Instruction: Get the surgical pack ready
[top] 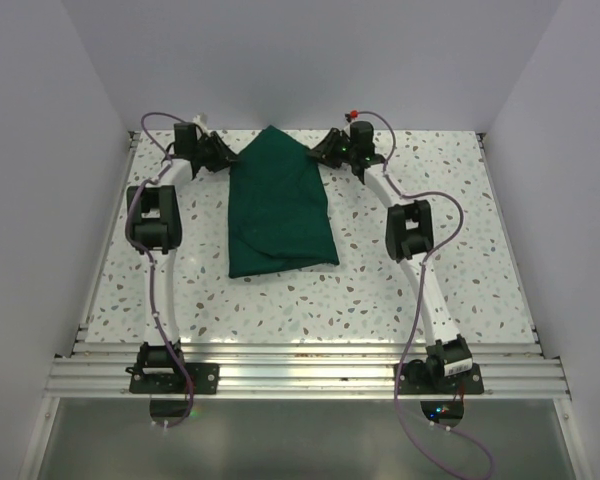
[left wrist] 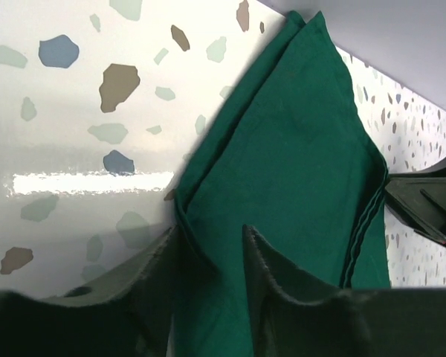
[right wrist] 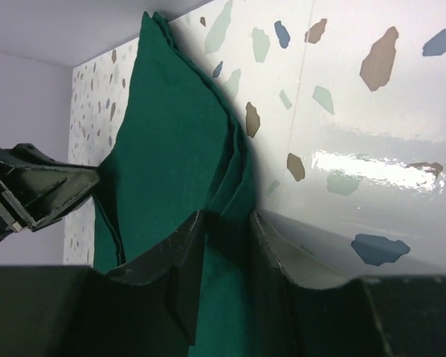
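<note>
Surgical pack (top: pixel 280 205), lying centre-frame with its long axis running toward the top of the frame, is seen with its far end between closing jaws, the left gripper (top: pixel 223 155) on its left edge, the right gripper (top: pixel 323 152) opposite, both equally near.

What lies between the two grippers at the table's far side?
The far end of the green drape lies between the left gripper and the right gripper; the top view shows it.

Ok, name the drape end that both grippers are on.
The drape's far end, between the closing fingers of left gripper and right gripper; the near end lies wide, untouched.
</note>
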